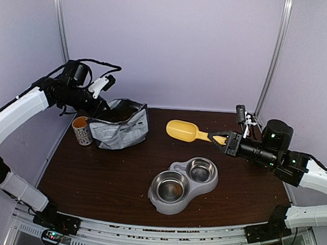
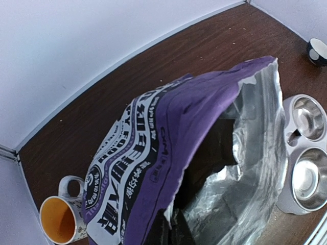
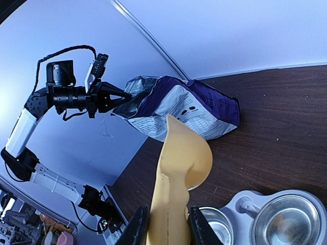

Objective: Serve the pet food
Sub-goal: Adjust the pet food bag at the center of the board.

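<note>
No kibble shows; the inside of the bag is dark. The purple-and-white food bag (image 1: 121, 126) stands open at the back left, its foil mouth facing the bowls. My left gripper (image 1: 102, 109) is shut on the bag's upper rim, seen up close in the left wrist view (image 2: 176, 224). My right gripper (image 1: 224, 142) is shut on the handle of the yellow scoop (image 1: 186, 131) and holds it in the air, the cup pointing at the bag (image 3: 179, 104). The scoop (image 3: 181, 168) looks empty. The grey double bowl (image 1: 183, 184) has two empty steel cups.
A patterned mug with an orange inside (image 1: 82, 130) stands just left of the bag, also in the left wrist view (image 2: 61, 219). The bowl (image 3: 276, 219) lies below the scoop. White walls close the table at back and sides.
</note>
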Controlling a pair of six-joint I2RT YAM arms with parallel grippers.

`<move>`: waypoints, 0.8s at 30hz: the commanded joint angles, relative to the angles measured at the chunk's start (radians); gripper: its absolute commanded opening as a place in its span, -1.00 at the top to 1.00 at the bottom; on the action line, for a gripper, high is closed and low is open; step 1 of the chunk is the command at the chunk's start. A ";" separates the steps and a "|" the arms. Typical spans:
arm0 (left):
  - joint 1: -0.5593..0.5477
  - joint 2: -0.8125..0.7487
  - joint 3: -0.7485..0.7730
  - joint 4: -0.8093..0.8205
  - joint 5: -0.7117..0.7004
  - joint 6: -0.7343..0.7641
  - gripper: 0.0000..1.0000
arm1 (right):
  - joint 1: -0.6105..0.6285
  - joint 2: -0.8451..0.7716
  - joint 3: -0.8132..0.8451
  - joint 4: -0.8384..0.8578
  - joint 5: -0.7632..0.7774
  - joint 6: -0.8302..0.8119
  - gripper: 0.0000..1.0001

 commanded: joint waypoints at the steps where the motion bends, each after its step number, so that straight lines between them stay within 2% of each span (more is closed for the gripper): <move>1: -0.002 -0.120 -0.149 0.196 0.205 0.033 1.00 | 0.002 -0.012 0.069 -0.062 -0.021 -0.072 1.00; 7: -0.057 -0.197 -0.299 0.274 0.369 0.016 1.00 | 0.123 0.046 0.221 -0.175 0.026 -0.212 1.00; 11: -0.075 -0.231 -0.368 0.312 0.400 -0.014 1.00 | 0.198 0.102 0.291 -0.188 0.047 -0.273 1.00; 18: -0.083 -0.262 -0.462 0.404 0.421 -0.052 1.00 | 0.335 0.296 0.452 -0.301 0.266 -0.377 1.00; 24: -0.083 -0.266 -0.469 0.418 0.439 -0.061 1.00 | 0.381 0.434 0.568 -0.329 0.387 -0.438 1.00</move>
